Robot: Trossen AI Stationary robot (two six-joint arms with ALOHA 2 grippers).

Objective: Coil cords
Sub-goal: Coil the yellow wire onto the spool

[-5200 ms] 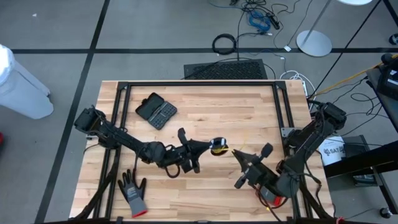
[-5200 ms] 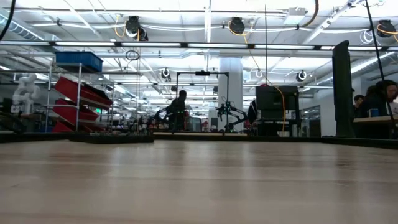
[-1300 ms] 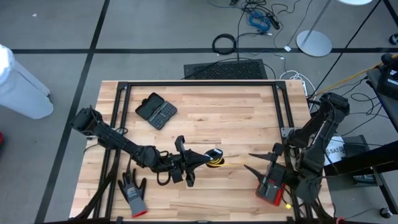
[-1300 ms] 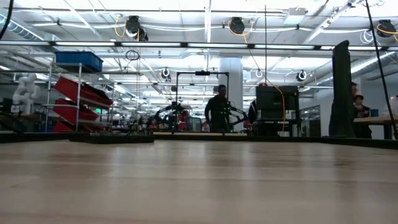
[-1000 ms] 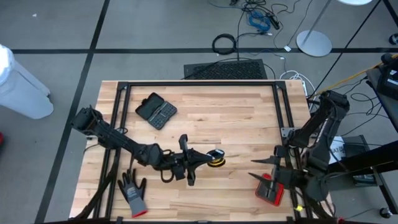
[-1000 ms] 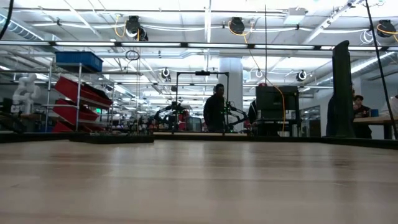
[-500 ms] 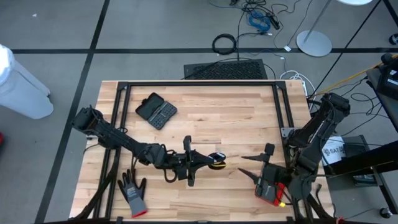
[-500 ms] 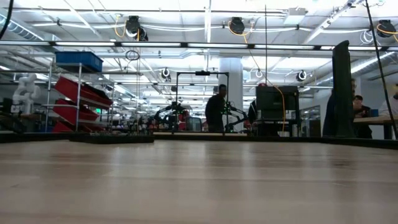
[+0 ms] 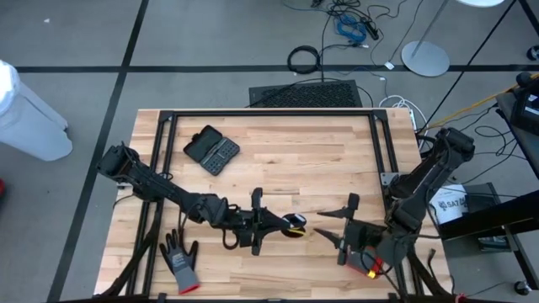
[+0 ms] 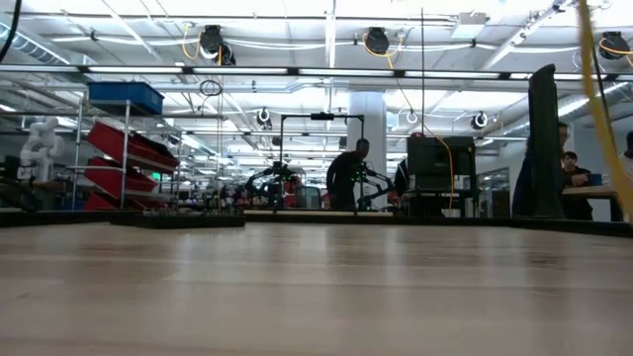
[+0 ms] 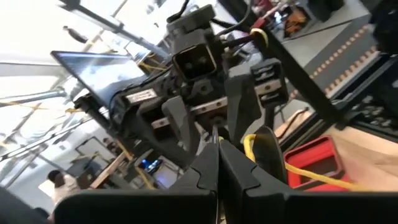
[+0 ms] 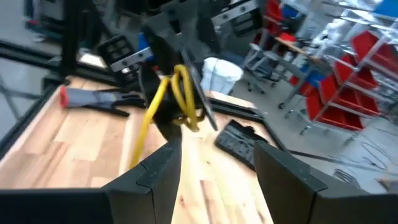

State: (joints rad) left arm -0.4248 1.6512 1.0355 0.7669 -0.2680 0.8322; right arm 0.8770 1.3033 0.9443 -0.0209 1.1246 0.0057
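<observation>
High view is showing the left gripper (image 9: 286, 224) just below the middle of the frame, its jaws pressed together and clamping the yellow cord (image 9: 296, 223), a small coil with a black round part. In the left wrist view the two dark fingers (image 11: 202, 180) are meeting at a point, and the cord (image 11: 267, 152) is looping just beside them at lower right. In the right wrist view the cord (image 12: 177, 96) is hanging as several yellow loops from the left gripper (image 12: 196, 93) at upper centre, with one strand trailing down toward the wooden counter (image 12: 81, 155).

Right gripper (image 9: 330, 225) is sitting just right of the coil in the high view, its jaws standing wide apart and pointing left at it, not touching it. The right wrist view is showing its two fingers (image 12: 152, 177) spread at the bottom with nothing between them.

Farther out on the counter (image 9: 320, 168), a black case (image 9: 211, 150) is lying at upper left and a grey glove (image 9: 180, 259) with a red cuff at lower left. A thick black cable ring (image 9: 303, 59) is lying on the floor above the counter. In the low view a yellow strand (image 10: 597, 94) is crossing the upper right, and a person (image 10: 343, 178) is standing in the room behind.
</observation>
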